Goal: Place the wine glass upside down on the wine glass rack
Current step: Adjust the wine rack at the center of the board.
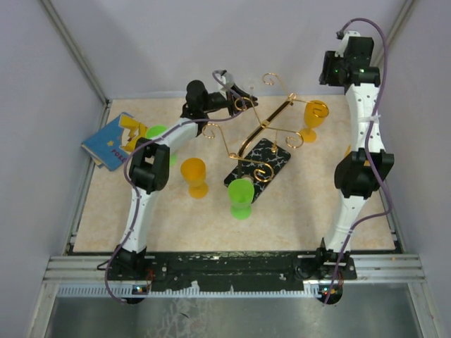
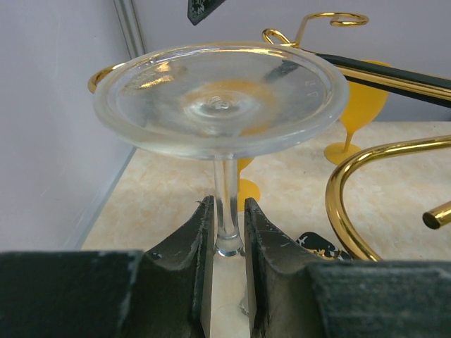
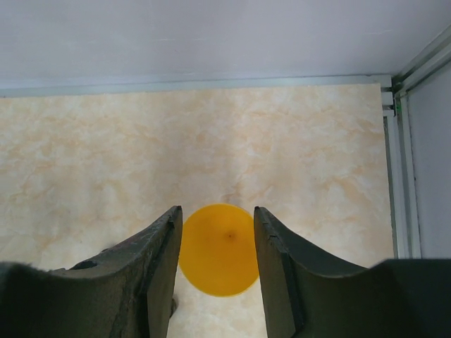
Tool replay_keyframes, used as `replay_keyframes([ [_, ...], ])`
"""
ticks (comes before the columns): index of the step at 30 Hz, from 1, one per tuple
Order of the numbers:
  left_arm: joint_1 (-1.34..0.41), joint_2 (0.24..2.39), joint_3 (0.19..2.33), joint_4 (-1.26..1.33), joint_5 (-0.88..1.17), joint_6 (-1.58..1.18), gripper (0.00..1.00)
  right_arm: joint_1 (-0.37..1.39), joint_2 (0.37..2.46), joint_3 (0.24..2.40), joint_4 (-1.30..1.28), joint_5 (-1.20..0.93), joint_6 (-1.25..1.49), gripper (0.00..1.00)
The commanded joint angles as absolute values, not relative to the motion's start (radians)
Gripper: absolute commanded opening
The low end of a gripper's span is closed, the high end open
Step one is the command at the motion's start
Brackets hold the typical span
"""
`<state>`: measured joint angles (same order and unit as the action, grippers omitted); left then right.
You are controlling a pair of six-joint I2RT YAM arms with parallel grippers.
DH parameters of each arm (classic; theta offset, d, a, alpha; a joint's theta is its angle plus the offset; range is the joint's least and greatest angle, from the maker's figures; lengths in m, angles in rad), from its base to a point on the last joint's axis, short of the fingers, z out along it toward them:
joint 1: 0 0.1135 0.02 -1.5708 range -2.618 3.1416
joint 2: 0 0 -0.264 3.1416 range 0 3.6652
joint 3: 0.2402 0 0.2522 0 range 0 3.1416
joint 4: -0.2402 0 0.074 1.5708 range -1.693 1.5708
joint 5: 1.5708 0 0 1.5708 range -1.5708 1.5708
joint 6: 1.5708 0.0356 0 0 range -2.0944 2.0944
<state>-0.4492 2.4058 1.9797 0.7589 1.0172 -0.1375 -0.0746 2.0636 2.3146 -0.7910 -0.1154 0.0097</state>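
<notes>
The left gripper [image 2: 229, 205] clamps the clear glass [image 2: 222, 98] by its thin stem, upright in frame, round foot uppermost. The rack [image 2: 332, 203], gold wire, curves at lower right. The right gripper [image 3: 217, 211] gapes.

The blue booklet [image 1: 106, 144] carries white lettering near its edge, too small to read reliably
</notes>
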Motion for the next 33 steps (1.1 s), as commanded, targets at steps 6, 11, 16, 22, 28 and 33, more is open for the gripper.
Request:
replay_keyframes([
  [6, -0.474, 2.413, 2.033, 0.828, 1.012, -0.150, 0.00, -0.070, 1.997, 2.289, -0.739, -0.197, -0.004, 0.48],
  [11, -0.459, 2.396, 2.012, 0.839, 1.005, -0.162, 0.00, -0.045, 1.953, 2.272, -0.746, -0.210, -0.023, 0.56],
  [16, -0.416, 2.379, 1.964, 0.905, 0.991, -0.215, 0.00, 0.036, 1.967, 2.306, -0.768, -0.214, -0.067, 0.60],
  [22, -0.365, 2.330, 1.885, 0.929, 0.981, -0.205, 0.00, 0.108, 2.016, 2.370, -0.813, -0.198, -0.078, 0.60],
  [28, -0.328, 2.286, 1.826, 0.945, 0.971, -0.196, 0.00, 0.157, 2.042, 2.403, -0.851, -0.184, -0.091, 0.60],
  [33, -0.308, 2.265, 1.812, 0.948, 0.977, -0.190, 0.00, 0.186, 2.054, 2.412, -0.859, -0.174, -0.091, 0.61],
])
